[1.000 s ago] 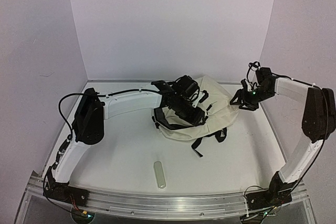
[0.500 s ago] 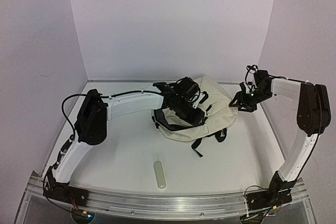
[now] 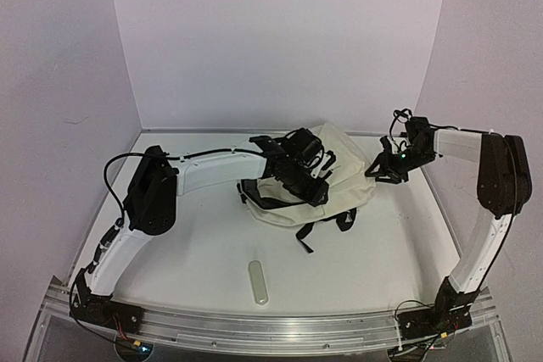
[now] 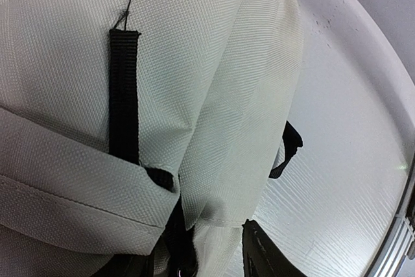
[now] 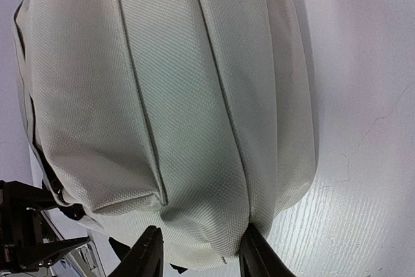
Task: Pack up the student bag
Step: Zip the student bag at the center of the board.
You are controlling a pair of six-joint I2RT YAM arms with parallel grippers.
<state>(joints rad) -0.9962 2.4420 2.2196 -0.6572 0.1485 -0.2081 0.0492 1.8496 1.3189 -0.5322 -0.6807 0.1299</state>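
The student bag [image 3: 344, 158] is a cream fabric backpack lying in the middle of the table, with black straps [image 3: 304, 235] trailing toward the front. My left gripper [image 3: 299, 180] sits on the bag's left part. In the left wrist view its jaws are shut on a fold of the bag [image 4: 214, 63] beside a black strap [image 4: 123, 89]; the left gripper [image 4: 201, 257] shows two dark fingers [image 4: 262, 257]. My right gripper [image 3: 377, 169] is at the bag's right edge. In the right wrist view the right gripper [image 5: 200, 251] pinches a bulge of the bag [image 5: 175, 95].
A pale oblong object [image 3: 258, 281] lies alone on the white table [image 3: 195, 243] near the front. A metal rail [image 3: 271, 328] runs along the front edge. White walls close in at the back and both sides, with the right wall close behind the right arm.
The bag has slid left and slightly nearer with the left gripper. The right gripper followed leftward and its jaws narrowed onto the bag's fabric.
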